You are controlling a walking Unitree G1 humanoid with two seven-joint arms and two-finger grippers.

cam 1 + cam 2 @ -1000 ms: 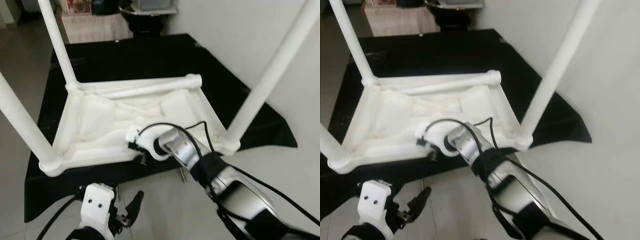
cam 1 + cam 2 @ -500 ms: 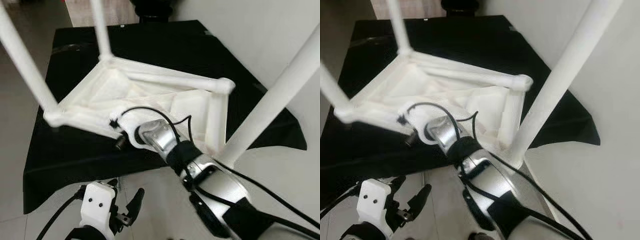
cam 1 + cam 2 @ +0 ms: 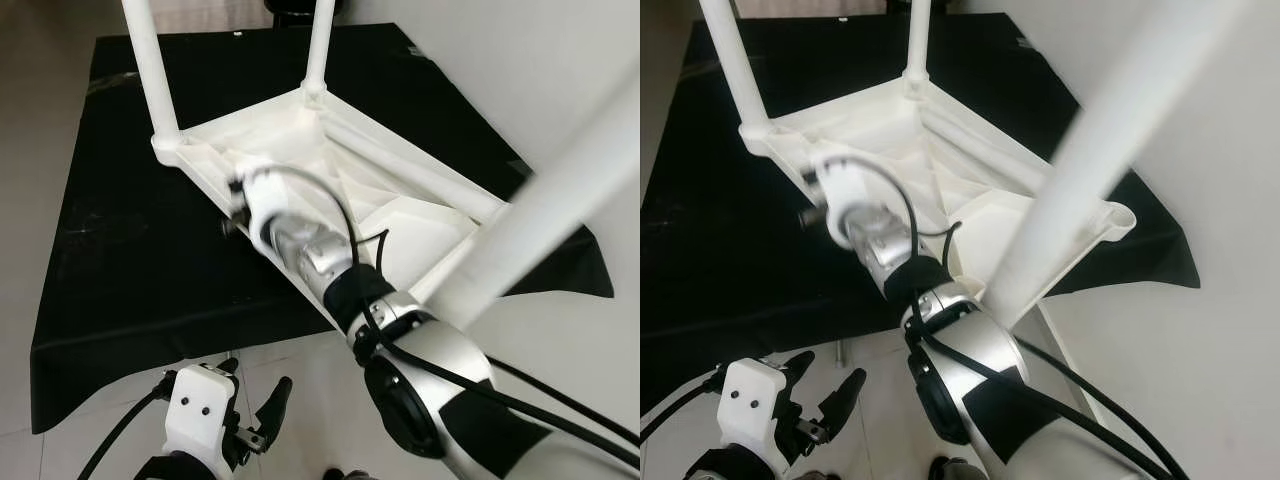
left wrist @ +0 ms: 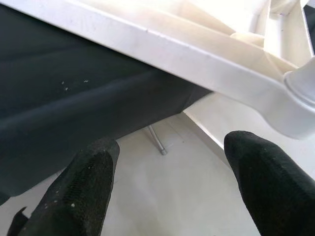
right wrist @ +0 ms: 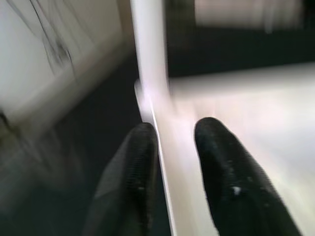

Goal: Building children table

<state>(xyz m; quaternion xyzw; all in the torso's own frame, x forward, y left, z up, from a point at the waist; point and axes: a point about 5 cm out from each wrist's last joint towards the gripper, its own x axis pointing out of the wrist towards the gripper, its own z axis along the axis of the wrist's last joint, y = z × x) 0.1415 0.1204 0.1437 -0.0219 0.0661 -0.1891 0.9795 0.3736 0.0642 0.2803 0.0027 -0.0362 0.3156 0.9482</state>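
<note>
While the upturned white table point(image 3: 340, 170), legs point(image 3: 145, 70) fitted, is pinched at its frame edge on the black cloth point(image 3: 110, 250) by the right gripper point(image 5: 170, 147), the left gripper point(image 4: 167, 187) is held open below it, so righting is judged outstanding.

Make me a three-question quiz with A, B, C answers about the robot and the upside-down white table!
1. What does the table lie on?
A. a black cloth
B. green grass
C. a wooden shelf

2. What colour are the table's legs?
A. red
B. white
C. blue

3. What is the right hand doing?
A. hanging by the floor
B. holding a cup
C. gripping the table's edge

Answers: 1 A, the black cloth spreads under the frame. 2 B, each leg is white. 3 C, its black fingers sit either side of the white rim, while the left hand hangs open above the floor.
</note>
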